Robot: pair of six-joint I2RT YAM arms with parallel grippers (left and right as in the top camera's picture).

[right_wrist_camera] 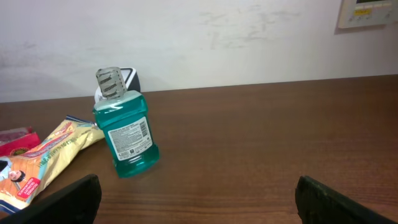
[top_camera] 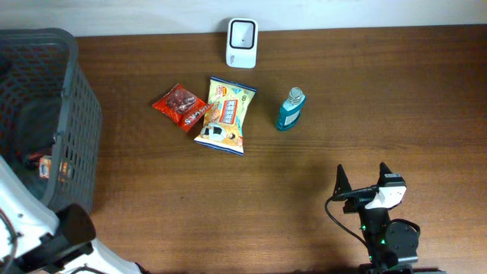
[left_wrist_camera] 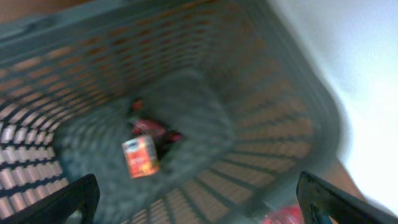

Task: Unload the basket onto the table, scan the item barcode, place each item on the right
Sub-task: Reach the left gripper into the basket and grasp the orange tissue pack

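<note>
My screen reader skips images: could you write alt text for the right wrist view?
A teal mouthwash bottle stands upright on a brown wooden table, its white label facing the camera. A yellow snack bag lies to its left, and a scanner peeks out behind its cap. The open right gripper frames the bottom corners.

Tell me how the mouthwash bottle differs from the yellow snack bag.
The mouthwash bottle stands upright; the yellow snack bag lies flat. The bottle is teal, the bag yellow. The bag covers more table than the bottle. Both sit on the wooden table.
</note>
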